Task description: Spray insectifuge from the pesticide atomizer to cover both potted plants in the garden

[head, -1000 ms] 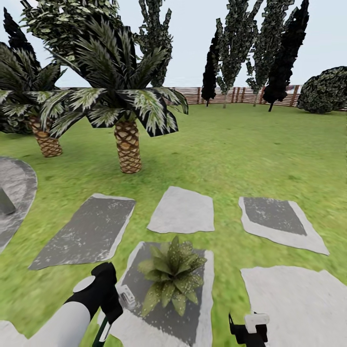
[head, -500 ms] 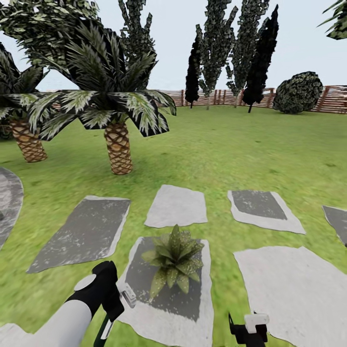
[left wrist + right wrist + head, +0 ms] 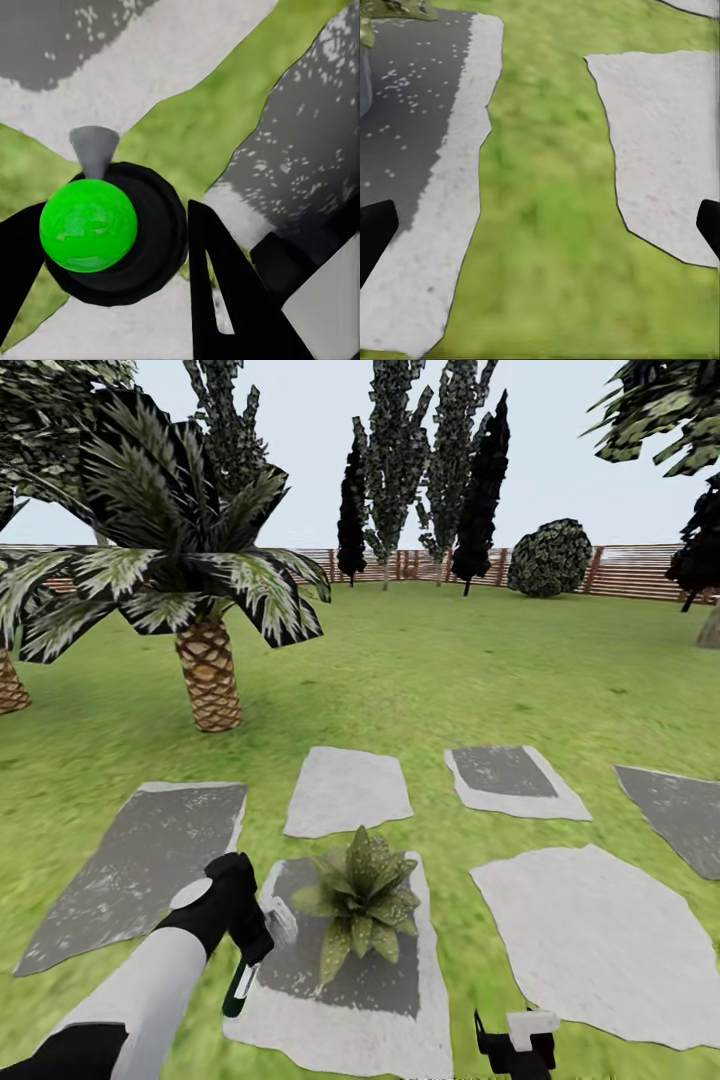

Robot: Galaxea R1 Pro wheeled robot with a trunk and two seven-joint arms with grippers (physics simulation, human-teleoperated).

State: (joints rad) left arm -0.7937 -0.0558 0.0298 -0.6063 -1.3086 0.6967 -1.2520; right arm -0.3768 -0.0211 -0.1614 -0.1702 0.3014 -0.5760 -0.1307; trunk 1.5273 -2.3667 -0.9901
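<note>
pesticide atomizer [image 3: 88, 223] | grasped by left end effector [image 3: 112, 255] | right end effector [image 3: 540, 225] released | no writing

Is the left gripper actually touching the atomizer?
Touching. In the left wrist view the left gripper's black fingers sit against both sides of the atomizer, with its green top between them and no gap.
</note>
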